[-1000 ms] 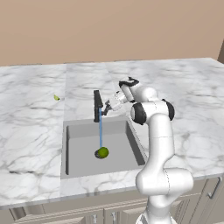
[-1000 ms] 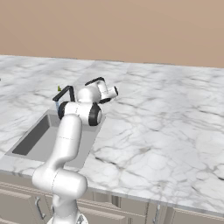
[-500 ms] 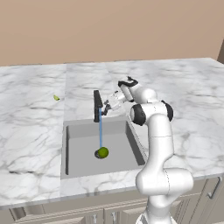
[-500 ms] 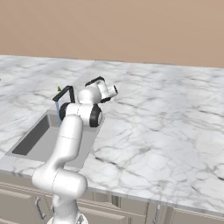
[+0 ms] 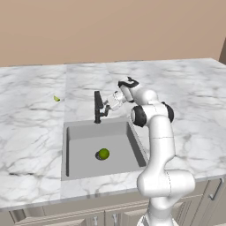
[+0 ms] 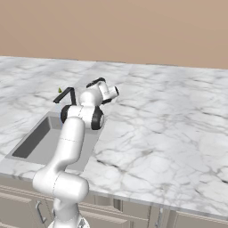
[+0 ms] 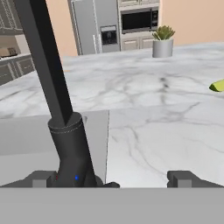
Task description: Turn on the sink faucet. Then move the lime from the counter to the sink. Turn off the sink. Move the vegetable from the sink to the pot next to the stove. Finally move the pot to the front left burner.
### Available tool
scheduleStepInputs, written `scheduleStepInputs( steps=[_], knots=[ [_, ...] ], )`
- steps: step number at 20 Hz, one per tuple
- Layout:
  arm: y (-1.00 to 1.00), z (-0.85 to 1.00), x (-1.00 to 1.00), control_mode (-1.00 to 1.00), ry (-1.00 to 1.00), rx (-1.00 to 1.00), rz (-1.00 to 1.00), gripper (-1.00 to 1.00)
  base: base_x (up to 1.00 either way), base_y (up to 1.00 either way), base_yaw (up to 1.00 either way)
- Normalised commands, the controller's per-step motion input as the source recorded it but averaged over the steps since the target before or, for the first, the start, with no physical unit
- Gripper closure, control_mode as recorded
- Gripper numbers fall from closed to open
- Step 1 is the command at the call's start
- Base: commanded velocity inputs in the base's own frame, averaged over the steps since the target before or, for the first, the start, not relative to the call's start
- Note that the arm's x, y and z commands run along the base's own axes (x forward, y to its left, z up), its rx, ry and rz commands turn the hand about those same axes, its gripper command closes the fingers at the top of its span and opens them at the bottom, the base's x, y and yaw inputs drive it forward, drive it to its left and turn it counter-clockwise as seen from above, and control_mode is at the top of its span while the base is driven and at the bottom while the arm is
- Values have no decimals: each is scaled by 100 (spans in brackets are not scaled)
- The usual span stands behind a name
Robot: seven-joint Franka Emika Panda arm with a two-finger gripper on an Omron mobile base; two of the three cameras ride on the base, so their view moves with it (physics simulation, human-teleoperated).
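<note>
1. Left base view: my claw (image 5: 107, 105) is up against the faucet (image 5: 97, 107) at the back rim of the sink (image 5: 84, 132), my wrist reaching in from the right, because the lever is what shuts the water off. No stream falls from the spout, so I judge the water is off. The lime (image 5: 103, 153) lies on the basin floor, right by the drain; it sits there because that step of the task looks done. A small yellow-green speck (image 5: 56, 99) lies on the counter (image 5: 31, 119), well to the left of the faucet; it is not my fruit.

2. Right base view: my own arm covers most of the basin. The faucet (image 6: 65, 94) pokes out to the left of my wrist, and the speck (image 6: 59, 90) lies just behind it. The claw itself is hidden by the hand here.

3. Hand view: the faucet post (image 7: 65, 144) rises close in front, nearest my left fingertip (image 7: 41, 178). The fingers stand wide apart with the faucet's base and lever between them, so the claw is spread and grips nothing. I judge it pushes the lever, not pinches it. The lime comes next, down in the sink.
</note>
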Motion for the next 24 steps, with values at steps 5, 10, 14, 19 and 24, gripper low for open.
scheduleStepInputs(
  steps=[5, 10, 14, 19, 24],
  knots=[
    [57, -1, 2, -100, 0, 1, 0, -100, 0, 0, 0],
    [13, -4, 12, -100, 0, 3, 0, -100, 0, 0, 0],
    [-11, -2, 10, -100, 0, 4, 0, -100, 0, 0, 0],
    [-22, 0, 15, -100, 0, 5, 0, -100, 0, 0, 0],
    [-23, 0, -2, -100, -1, 6, 0, -100, 0, 0, 0]
  ],
)
